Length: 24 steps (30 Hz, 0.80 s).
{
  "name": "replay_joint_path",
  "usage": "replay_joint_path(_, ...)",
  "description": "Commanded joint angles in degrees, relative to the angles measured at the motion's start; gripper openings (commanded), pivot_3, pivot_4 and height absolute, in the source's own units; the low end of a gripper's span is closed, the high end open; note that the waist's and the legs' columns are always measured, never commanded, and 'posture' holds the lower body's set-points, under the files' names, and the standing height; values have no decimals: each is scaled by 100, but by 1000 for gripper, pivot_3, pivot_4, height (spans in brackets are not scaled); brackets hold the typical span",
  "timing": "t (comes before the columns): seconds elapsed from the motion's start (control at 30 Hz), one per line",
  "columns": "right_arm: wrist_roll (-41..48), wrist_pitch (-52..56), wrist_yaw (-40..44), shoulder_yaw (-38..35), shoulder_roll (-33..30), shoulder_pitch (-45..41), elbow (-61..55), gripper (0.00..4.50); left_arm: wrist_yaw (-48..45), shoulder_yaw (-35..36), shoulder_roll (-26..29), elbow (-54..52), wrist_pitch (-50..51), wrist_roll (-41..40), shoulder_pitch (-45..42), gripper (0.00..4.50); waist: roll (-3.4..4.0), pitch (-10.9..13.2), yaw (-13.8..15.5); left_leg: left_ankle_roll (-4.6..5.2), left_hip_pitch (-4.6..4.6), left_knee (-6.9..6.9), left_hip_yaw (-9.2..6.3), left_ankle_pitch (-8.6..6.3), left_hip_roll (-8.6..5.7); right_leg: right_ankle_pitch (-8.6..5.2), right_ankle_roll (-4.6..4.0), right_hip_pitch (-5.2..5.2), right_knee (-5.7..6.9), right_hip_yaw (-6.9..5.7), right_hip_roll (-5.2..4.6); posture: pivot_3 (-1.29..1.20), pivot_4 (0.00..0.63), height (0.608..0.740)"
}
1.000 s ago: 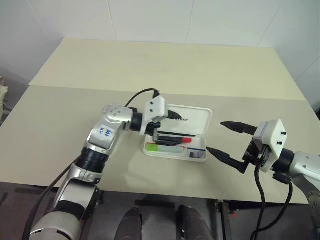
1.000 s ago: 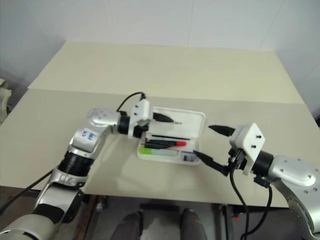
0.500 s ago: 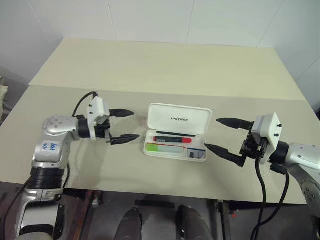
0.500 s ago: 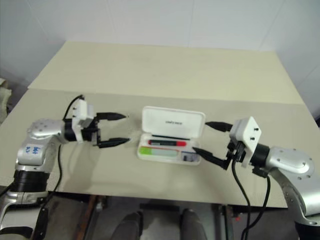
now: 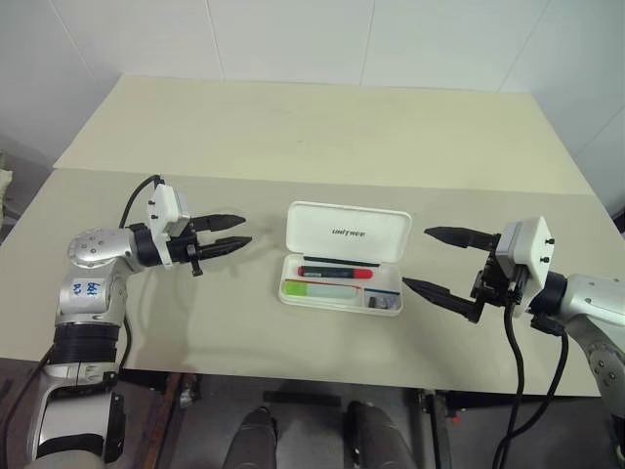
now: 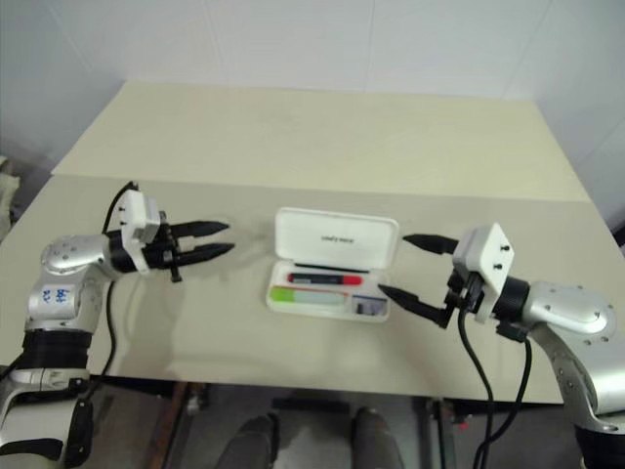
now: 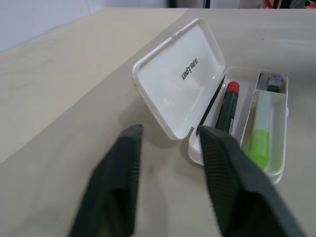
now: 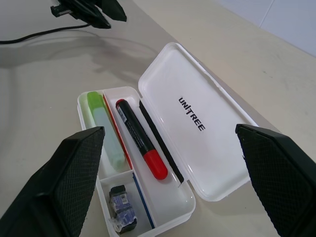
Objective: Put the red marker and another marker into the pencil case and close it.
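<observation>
The white pencil case (image 5: 389,308) lies open at mid-table, its "UNITREE" lid (image 5: 349,233) standing up at the back. Inside, the red marker (image 5: 337,272) lies along the rear slot. The lime-green marker (image 5: 317,289) lies in front of it. My left gripper (image 5: 246,229) hovers to the left of the case, pointing at it, fingers (image 7: 116,187) a narrow gap apart and holding nothing. To the right of the case my right gripper (image 5: 416,258) stands wide open and empty, its fingers (image 8: 74,173) framing the case in the right wrist view.
A small dark item (image 8: 121,215) sits in the case's end compartment. A seam (image 5: 293,181) crosses the tabletop behind the case. The table's front edge (image 5: 322,373) runs close below both arms. A white wall (image 5: 293,39) rises behind the table.
My left gripper has drawn back from over the case to its left, and its fingers have narrowed from wide apart to a small gap. The right gripper has stayed put.
</observation>
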Motion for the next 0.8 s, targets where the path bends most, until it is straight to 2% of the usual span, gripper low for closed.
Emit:
replay_joint_path(0.03,179,-94,58,-311,-69,1,-227,4500,101,-56,-69,196,-227,78,-210,345,0,0,1,0,0,0,0,0,0,0,0,0,0,0,0,0,150,740)
replay_joint_path(0.07,200,-83,60,-324,-75,-1,-250,4500,131,-84,-96,290,-258,112,-262,37,0,0,2,0,0,0,0,0,0,0,1,0,1,0,0,0,150,740)
replay_joint_path(0.4,139,-72,16,-258,-81,-53,-345,4500,1274,-372,-736,1678,-543,769,-1296,37,-1,0,20,0,0,1,-1,0,0,2,5,0,2,0,1,0,150,740)
replay_joint_path(0.8,104,-56,-123,-234,-40,-32,-438,4500,1533,-883,-1524,2329,-664,1156,-1961,37,-1,0,5,-1,-3,3,-1,1,-2,4,8,-1,2,0,2,0,150,740)
